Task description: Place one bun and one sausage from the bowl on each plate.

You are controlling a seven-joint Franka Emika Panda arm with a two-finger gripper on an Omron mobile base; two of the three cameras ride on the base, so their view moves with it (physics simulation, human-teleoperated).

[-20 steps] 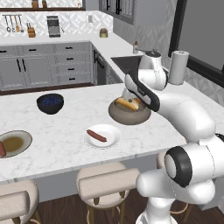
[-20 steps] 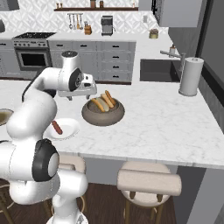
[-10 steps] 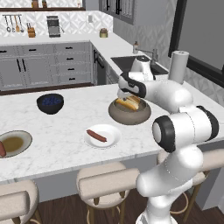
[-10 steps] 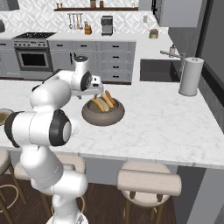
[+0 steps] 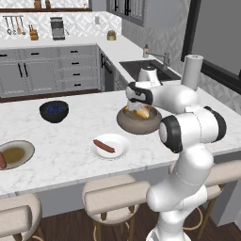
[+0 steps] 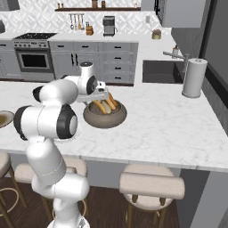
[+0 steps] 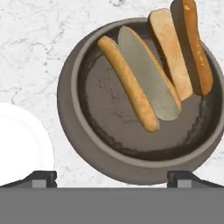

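Gripper: jaws standing wide apart, holding nothing; hovering just over the near rim of the brown bowl, pointing down into it.

Bowl contents, hand view: two split buns lying side by side on a slant; nearer bun w/ pale cut face up, resting mid-bowl; second bun leaning toward the far rim; no loose sausage showing in the bowl that I can make out.

White plate: sitting on the marble counter just beside the bowl, toward the stools; already carrying one sausage, no bun yet.

Olive-centred plate: sitting well apart at the far left counter edge; reddish item at its rim, prob. a sausage, partly cut off.

Dark blue bowl: standing apart, not involved.

Step in hand, as I judge it: going for a bun. Doing it well: centring over the nearer bun; rolling the wrist so the fingers are straddling its short width, not its length; descending clear of the rim; closing gently, since bread is likely squashing; lifting straight up before swinging over to the white plate.
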